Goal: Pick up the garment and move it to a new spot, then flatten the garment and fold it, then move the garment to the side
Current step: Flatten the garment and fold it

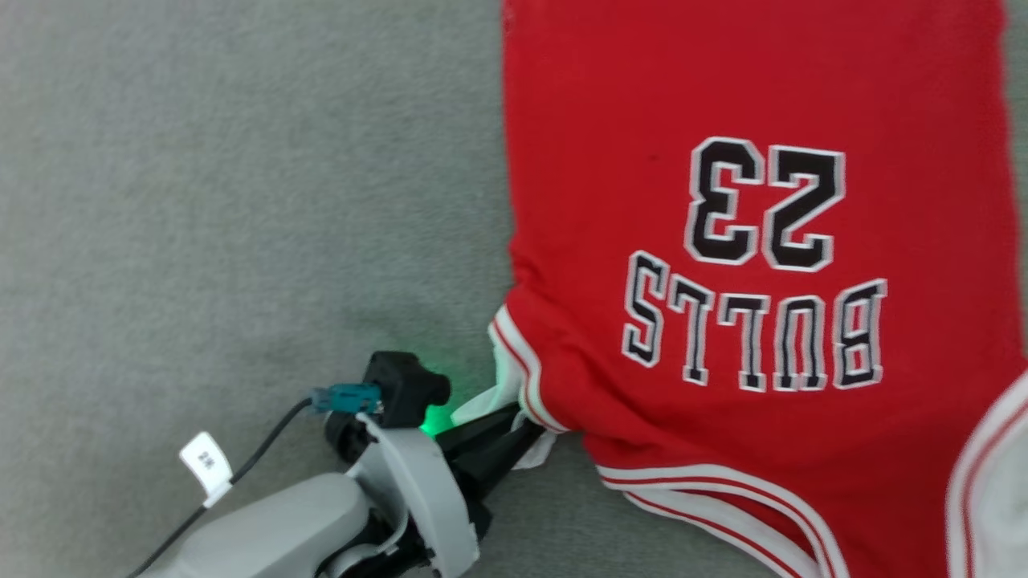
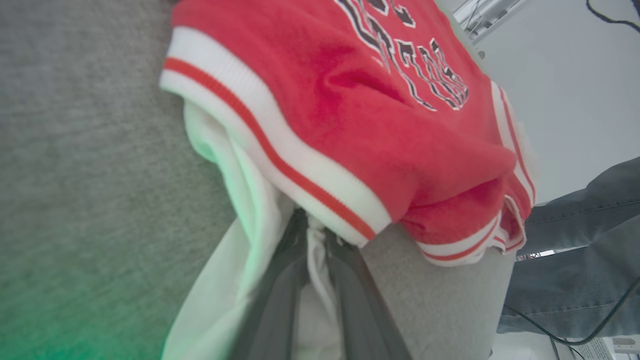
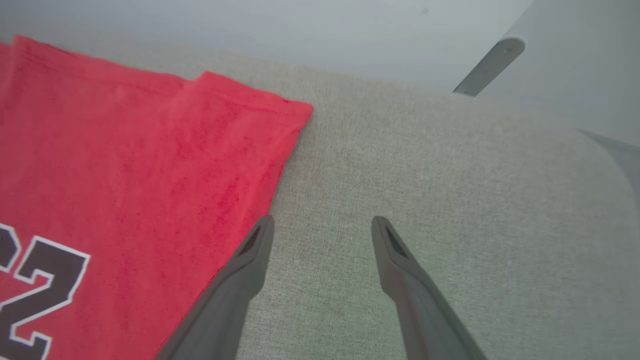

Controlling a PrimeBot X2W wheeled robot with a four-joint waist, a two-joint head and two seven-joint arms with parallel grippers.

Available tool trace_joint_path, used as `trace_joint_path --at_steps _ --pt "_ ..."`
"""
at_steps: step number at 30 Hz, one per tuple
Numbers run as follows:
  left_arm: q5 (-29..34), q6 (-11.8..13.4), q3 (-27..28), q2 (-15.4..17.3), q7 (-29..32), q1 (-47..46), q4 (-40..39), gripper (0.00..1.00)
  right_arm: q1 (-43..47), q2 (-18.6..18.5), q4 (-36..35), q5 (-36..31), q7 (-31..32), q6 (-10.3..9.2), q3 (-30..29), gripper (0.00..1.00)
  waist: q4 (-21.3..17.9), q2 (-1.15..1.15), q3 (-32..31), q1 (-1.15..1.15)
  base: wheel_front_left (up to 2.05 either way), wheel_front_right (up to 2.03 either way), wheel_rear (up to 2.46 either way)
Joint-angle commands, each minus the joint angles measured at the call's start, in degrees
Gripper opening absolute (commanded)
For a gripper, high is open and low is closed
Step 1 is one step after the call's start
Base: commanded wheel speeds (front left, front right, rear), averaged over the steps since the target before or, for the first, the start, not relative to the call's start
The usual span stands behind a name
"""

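Where the jersey lies: the red jersey [image 1: 691, 96] is spread on the grey desk [image 1: 201, 201], with its number 23 and black lettering seen upside down in the head view.
Left fingers: the left fingers [image 1: 490, 445] are set at the striped armhole trim, nearly pressed together, with white fabric pinched between them.
Right fingers: the right fingers [image 3: 240, 280] are held spread wide over bare desk, just beside the jersey's red edge.
Background: a person's denim-clad leg [image 2: 575, 235] is seen past the desk edge.
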Motion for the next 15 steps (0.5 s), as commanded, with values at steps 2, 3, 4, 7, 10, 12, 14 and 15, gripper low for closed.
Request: trace_joint_path --at_steps 2,3,4,7,10,12,14,15 --pt "0.00 -0.14 -1.56 -3.93 2.01 0.66 4.96 0.00 -3.09 0.41 3.69 -0.64 2.71 -0.07 1.52 1.00 6.60 0.00 4.83 0.00 0.00 0.00 0.00" --pt "0.14 -0.35 -1.64 -4.33 1.90 0.69 5.31 0.00 -4.42 0.54 5.46 -0.91 3.40 -0.07 1.57 1.00 7.32 0.00 5.11 0.00 0.00 0.00 0.00" --pt "0.23 -0.52 -1.71 -4.57 1.78 0.71 5.57 0.00 -5.58 0.74 6.89 -1.30 3.69 -0.07 1.70 1.00 7.92 0.00 5.39 0.00 0.00 0.00 0.00" --pt "0.74 -0.81 -1.92 -5.08 1.37 1.17 6.54 0.00 -7.62 1.94 11.84 -2.40 3.88 -0.07 2.46 1.00 9.20 0.00 5.95 0.00 0.00 0.00 0.00" --pt "0.80 -1.16 -2.33 -5.35 1.63 2.09 7.24 0.00 -9.39 2.78 15.71 -3.20 3.25 -0.06 3.14 1.00 10.01 0.00 5.67 0.00 0.00 0.00 0.00" --pt "0.75 -1.18 -2.44 -5.28 1.88 2.16 7.45 0.00 -9.51 3.85 18.20 -3.58 2.64 -0.06 3.42 1.00 10.39 0.00 5.63 0.00 0.00 0.00 0.00" --pt "0.83 -1.29 -2.41 -5.13 1.83 2.15 7.72 0.00 -9.76 4.16 20.34 -4.61 2.67 -0.03 4.44 1.00 10.55 0.00 5.57 0.00 0.00 0.00 0.00" --pt "0.86 -1.26 -2.30 -5.07 1.60 2.10 7.82 0.00 -9.65 4.26 21.16 -4.99 2.72 -0.04 4.97 1.00 10.55 0.00 5.49 0.00 0.00 0.00 0.00"
